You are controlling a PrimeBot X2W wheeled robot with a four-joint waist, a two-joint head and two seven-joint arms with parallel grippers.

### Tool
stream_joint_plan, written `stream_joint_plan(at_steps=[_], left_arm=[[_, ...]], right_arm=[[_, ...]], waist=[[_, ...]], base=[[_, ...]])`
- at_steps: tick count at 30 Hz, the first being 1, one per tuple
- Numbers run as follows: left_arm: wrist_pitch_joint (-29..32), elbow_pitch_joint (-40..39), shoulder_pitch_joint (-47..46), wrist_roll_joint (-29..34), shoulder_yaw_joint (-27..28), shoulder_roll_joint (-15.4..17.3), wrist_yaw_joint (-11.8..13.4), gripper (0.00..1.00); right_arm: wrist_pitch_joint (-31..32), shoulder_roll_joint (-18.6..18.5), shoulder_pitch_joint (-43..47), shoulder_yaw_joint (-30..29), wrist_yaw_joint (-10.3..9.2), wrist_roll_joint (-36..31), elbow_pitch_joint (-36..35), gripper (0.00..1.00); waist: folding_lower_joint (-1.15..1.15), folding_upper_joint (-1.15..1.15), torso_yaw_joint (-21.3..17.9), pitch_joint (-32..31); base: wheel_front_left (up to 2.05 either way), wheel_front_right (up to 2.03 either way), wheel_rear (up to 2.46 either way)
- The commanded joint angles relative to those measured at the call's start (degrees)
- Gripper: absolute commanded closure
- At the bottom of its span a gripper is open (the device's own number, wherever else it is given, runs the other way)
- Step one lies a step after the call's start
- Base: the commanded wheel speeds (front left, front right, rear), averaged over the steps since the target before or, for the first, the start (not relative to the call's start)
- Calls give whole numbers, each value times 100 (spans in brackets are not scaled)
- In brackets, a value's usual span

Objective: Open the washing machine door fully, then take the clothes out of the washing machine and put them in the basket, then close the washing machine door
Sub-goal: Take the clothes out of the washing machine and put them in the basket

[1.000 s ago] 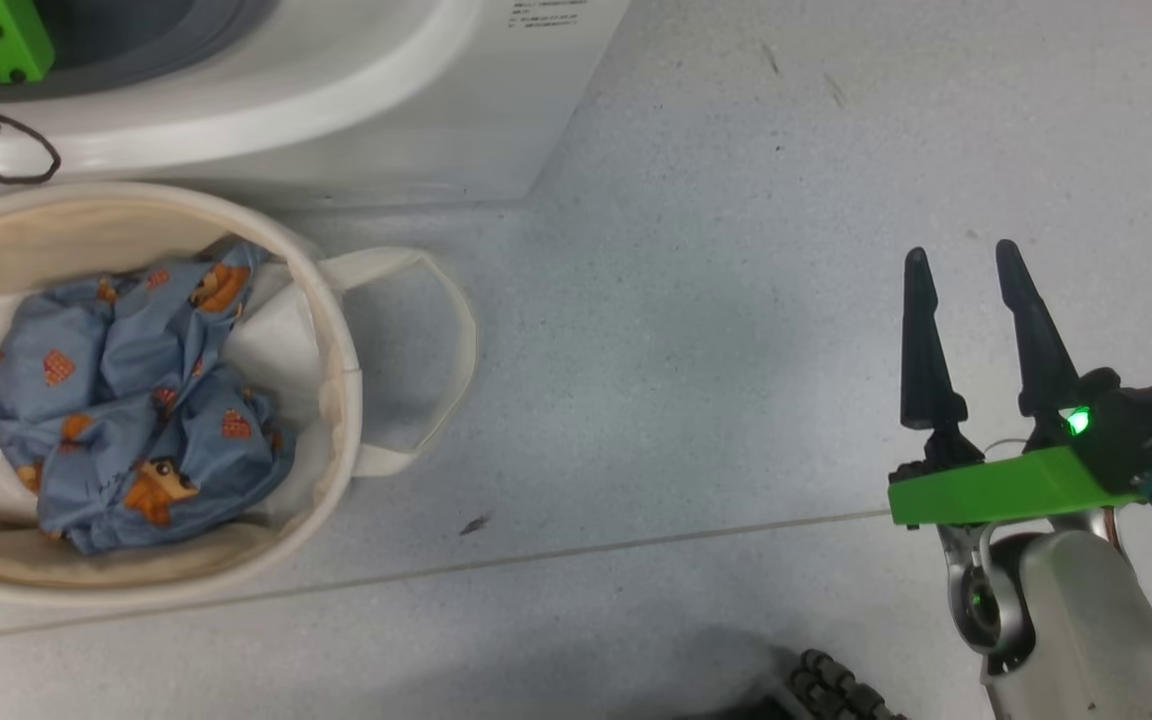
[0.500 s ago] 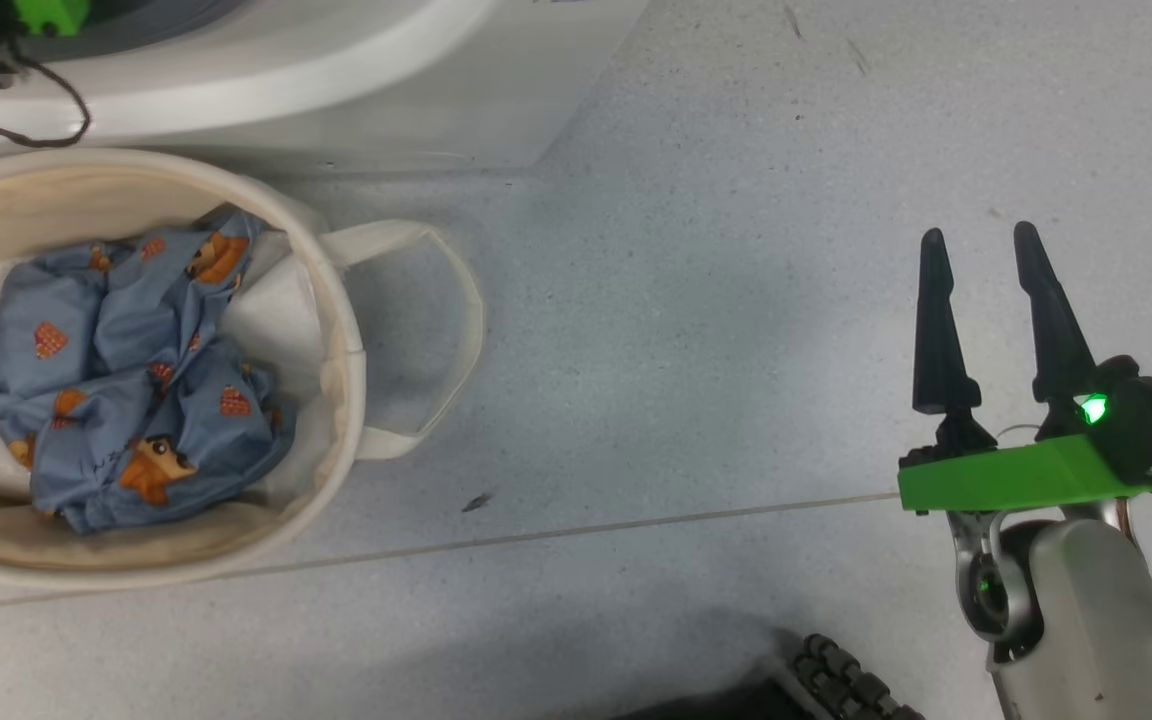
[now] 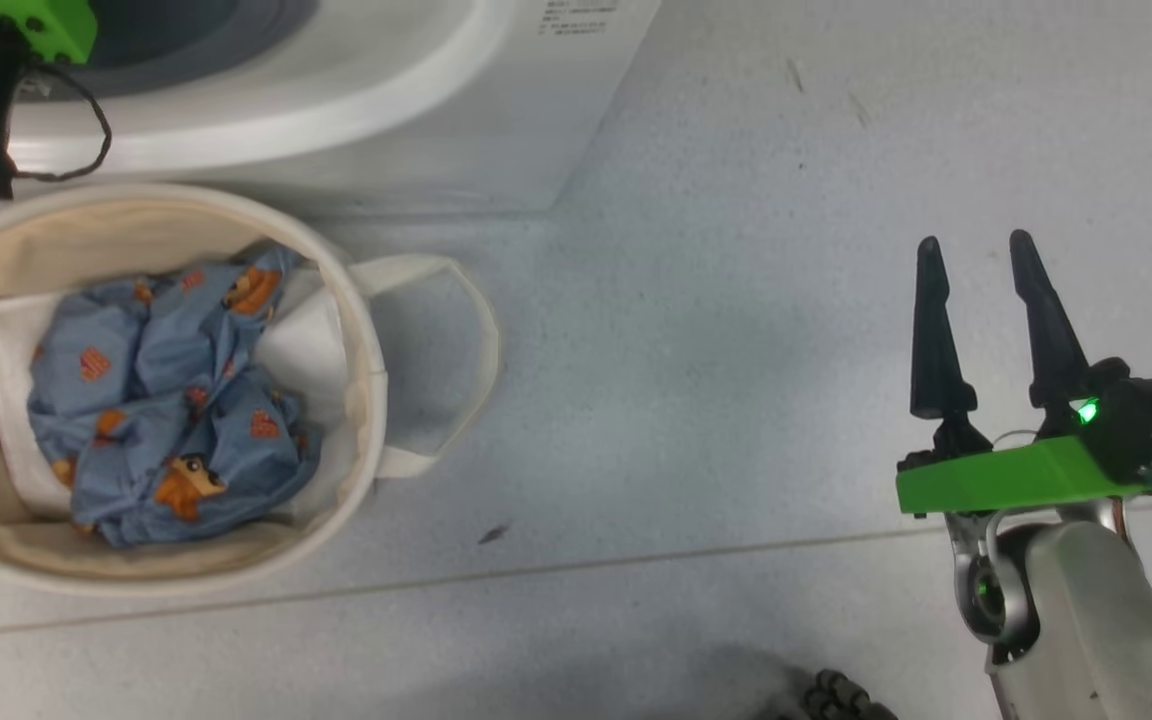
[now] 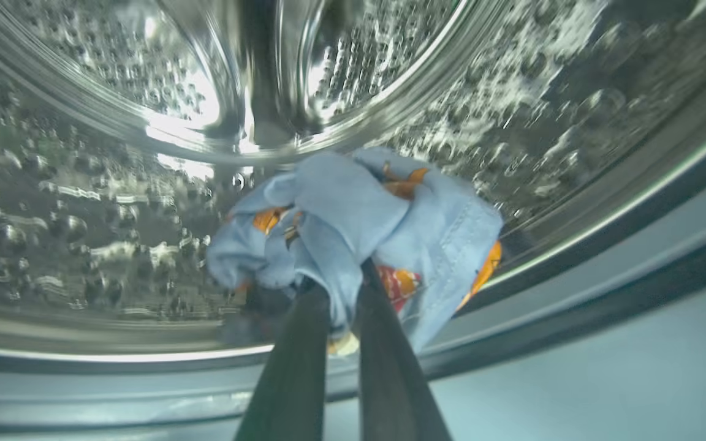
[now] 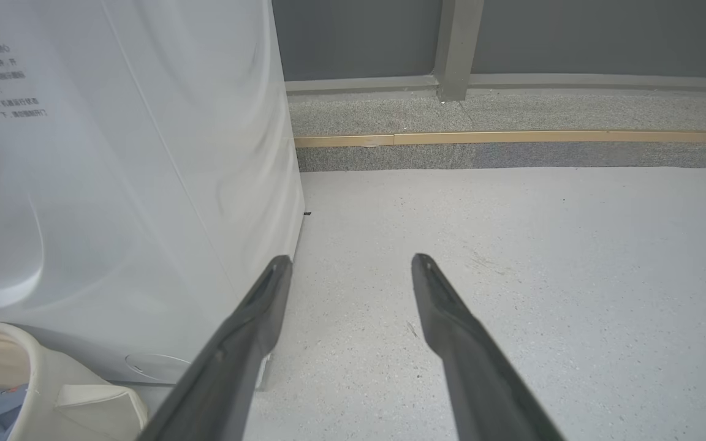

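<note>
Unloading is judged part done: clothes (image 3: 166, 420) are lodged in the basket (image 3: 368, 380) beside the washing machine (image 3: 386, 120), a further blue garment (image 4: 353, 214) is pinched inside the steel drum (image 4: 83, 184) by the closed left gripper (image 4: 341, 282), the right gripper (image 3: 974, 242) is held wide, empty, above the floor (image 3: 686, 350), and door closing is left.
</note>
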Motion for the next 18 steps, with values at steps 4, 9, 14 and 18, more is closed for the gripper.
stream_joint_plan(at_steps=[4, 9, 14, 18], left_arm=[[-752, -275, 149, -281, 25, 405, -32, 100], [-1134, -480, 632, -501, -40, 597, -32, 100], [-1160, -986, 1077, -205, 650, 841, -32, 100], [-1161, -1542, 1786, 387, 1678, 897, -32, 100]], right_arm=[[-70, -28, 57, 135, 5, 35, -28, 0], [-70, -59, 96, 190, 5, 97, 112, 0], [-70, -92, 160, 250, 5, 168, 255, 0], [-70, -86, 241, 299, 5, 225, 375, 0]], waist=[[0, 0, 57, -422], [0, 0, 119, -856], [0, 0, 190, -1249], [0, 0, 238, -1576]], base=[[0, 0, 0], [0, 0, 0], [0, 0, 0], [0, 0, 0]])
